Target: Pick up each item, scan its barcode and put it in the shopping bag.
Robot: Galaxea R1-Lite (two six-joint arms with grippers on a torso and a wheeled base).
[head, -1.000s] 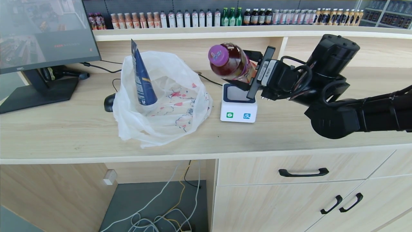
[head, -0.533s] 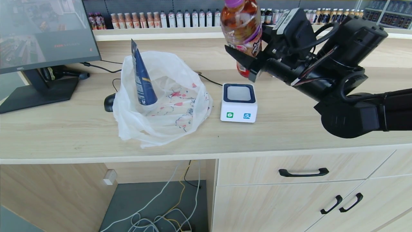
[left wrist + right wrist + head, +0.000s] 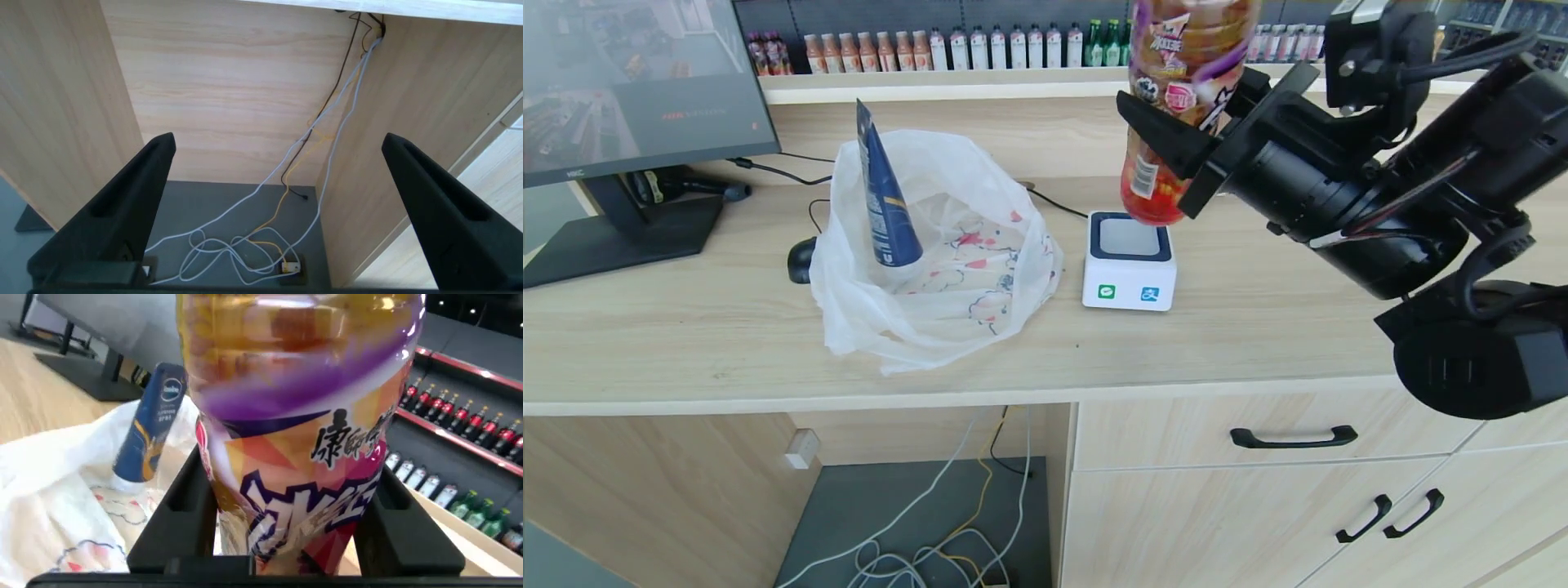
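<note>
My right gripper [image 3: 1188, 135] is shut on a drink bottle [image 3: 1176, 106] with a purple and orange label, held upright in the air with its base just above the white scanner box [image 3: 1128, 269]. The same bottle [image 3: 302, 433] sits between the right fingers in the right wrist view. Left of the scanner, a white plastic shopping bag [image 3: 931, 253] stands open on the counter, with a dark blue tube [image 3: 882, 192] upright inside it. That blue tube [image 3: 151, 425] and the bag [image 3: 73, 498] lie beyond the bottle. My left gripper [image 3: 278, 204] is open in front of the counter, facing the space below it with loose cables.
A monitor [image 3: 629, 90] on a black stand occupies the counter's far left, with a black mouse [image 3: 800, 260] beside the bag. A shelf of bottles [image 3: 1054, 45] runs along the back. Drawers with black handles [image 3: 1293, 438] are below the counter's front edge.
The right arm has lifted and turned the bottle from lying tilted over the scanner to upright, and brought it nearer the camera. The bag and tube stayed put.
</note>
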